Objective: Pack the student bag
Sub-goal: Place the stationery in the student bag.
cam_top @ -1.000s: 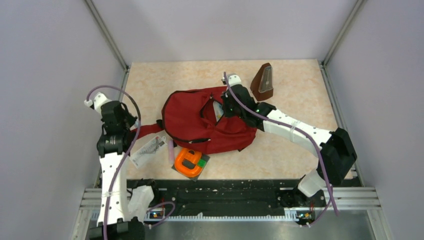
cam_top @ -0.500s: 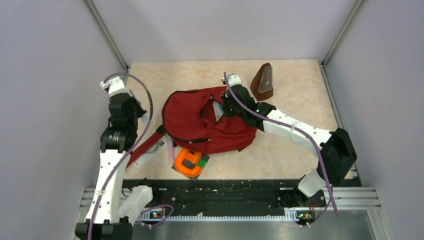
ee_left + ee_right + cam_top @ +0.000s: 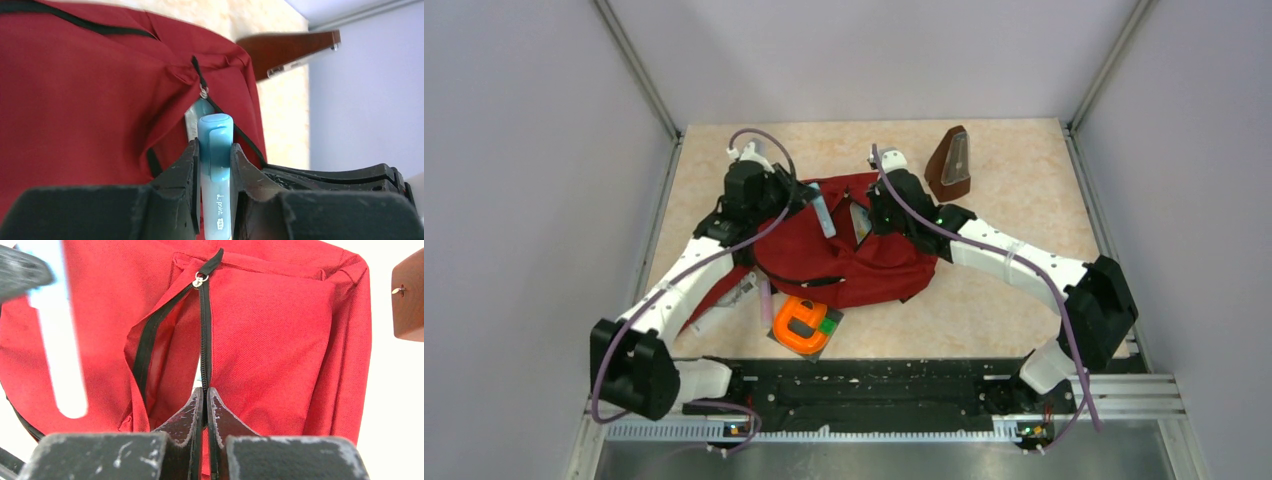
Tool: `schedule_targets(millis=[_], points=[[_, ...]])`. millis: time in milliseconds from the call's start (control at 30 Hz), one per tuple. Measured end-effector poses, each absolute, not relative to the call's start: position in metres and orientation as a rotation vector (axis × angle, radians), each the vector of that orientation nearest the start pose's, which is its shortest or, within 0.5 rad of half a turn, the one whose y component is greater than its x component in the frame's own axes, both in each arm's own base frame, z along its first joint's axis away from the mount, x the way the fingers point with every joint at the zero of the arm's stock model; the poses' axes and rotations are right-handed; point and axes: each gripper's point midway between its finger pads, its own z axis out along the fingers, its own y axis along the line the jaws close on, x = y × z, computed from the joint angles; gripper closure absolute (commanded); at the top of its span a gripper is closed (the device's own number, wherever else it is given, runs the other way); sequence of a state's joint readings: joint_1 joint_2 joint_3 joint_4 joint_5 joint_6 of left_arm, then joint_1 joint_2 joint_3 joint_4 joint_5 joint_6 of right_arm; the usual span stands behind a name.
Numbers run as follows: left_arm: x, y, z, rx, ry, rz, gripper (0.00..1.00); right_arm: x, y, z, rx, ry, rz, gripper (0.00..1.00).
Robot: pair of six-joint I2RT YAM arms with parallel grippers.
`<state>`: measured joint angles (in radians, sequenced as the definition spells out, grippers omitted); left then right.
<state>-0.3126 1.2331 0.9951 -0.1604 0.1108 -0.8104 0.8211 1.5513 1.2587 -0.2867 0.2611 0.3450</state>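
The student bag [image 3: 819,262], dark red with black zippers, lies in the middle of the table with its zip opening gaping. My left gripper [image 3: 816,207] hangs over the bag's upper left, shut on a light blue highlighter pen [image 3: 825,216]. In the left wrist view the pen [image 3: 215,127] stands between the fingers [image 3: 186,165], pointing at the zipper slit of the bag [image 3: 75,100]. My right gripper [image 3: 869,222] is shut on the black zipper edge [image 3: 204,365] of the bag [image 3: 275,330], holding the opening apart. The pen [image 3: 65,355] shows blurred at the left of that view.
A brown pyramid metronome [image 3: 950,163] stands behind the bag at the right. In front of the bag lie an orange tool [image 3: 801,325] on a dark card, a pink pen [image 3: 765,298] and a white packet [image 3: 724,300]. Grey walls enclose the table.
My left arm has swung from the table's left edge toward the right, carrying the blue pen over the bag's opening. The right arm and bag have stayed put.
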Motion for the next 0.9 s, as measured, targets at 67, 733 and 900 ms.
schedule_targets(millis=[67, 733, 900], points=[[0.368, -0.190, 0.230, -0.433, 2.064, -0.922, 1.00, 0.331, 0.309, 0.196, -0.359, 2.126, 0.404, 1.00], [0.387, -0.261, 0.160, -0.351, 2.279, -1.005, 1.00, 0.334, 0.300, 0.219, -0.325, 2.090, 0.420, 1.00], [0.390, -0.270, 0.152, -0.334, 2.299, -0.986, 1.00, 0.335, 0.300, 0.221, -0.324, 2.085, 0.425, 1.00]])
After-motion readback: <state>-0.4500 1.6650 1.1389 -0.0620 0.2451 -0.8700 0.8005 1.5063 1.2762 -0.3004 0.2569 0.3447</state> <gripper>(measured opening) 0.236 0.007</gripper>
